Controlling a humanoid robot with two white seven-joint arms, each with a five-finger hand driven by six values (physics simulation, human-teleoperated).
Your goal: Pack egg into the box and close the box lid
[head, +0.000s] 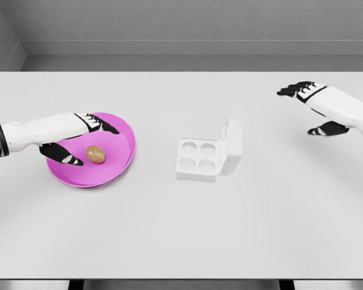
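Magenta plate (118, 172) sits on the left part of the white table (181, 229), and we note a single brown egg (95, 154) lying on it, close to the plate's centre. The left hand (78, 138) reaches in from the left edge over the plate; its white forearm runs roughly level, and the black fingers (106, 125) are spread, with the upper ones extending past the egg on its far side and the thumb (66, 158) pointing toward the egg from the near left. We see a gap between the digits and the egg, so the hand brackets it without closing on it; whether any fingertip touches the plate we cannot tell from this view. Near the table's centre, well apart from the plate, stands a white egg box (198, 159) with four round cells, all unfilled. Its lid (232, 145) is hinged along the right side and stands raised, tilted back to the right. The right hand (317, 112) hangs over the far right part of the table, well apart from the box, fingers relaxed and separated, holding nothing, palm facing downward.
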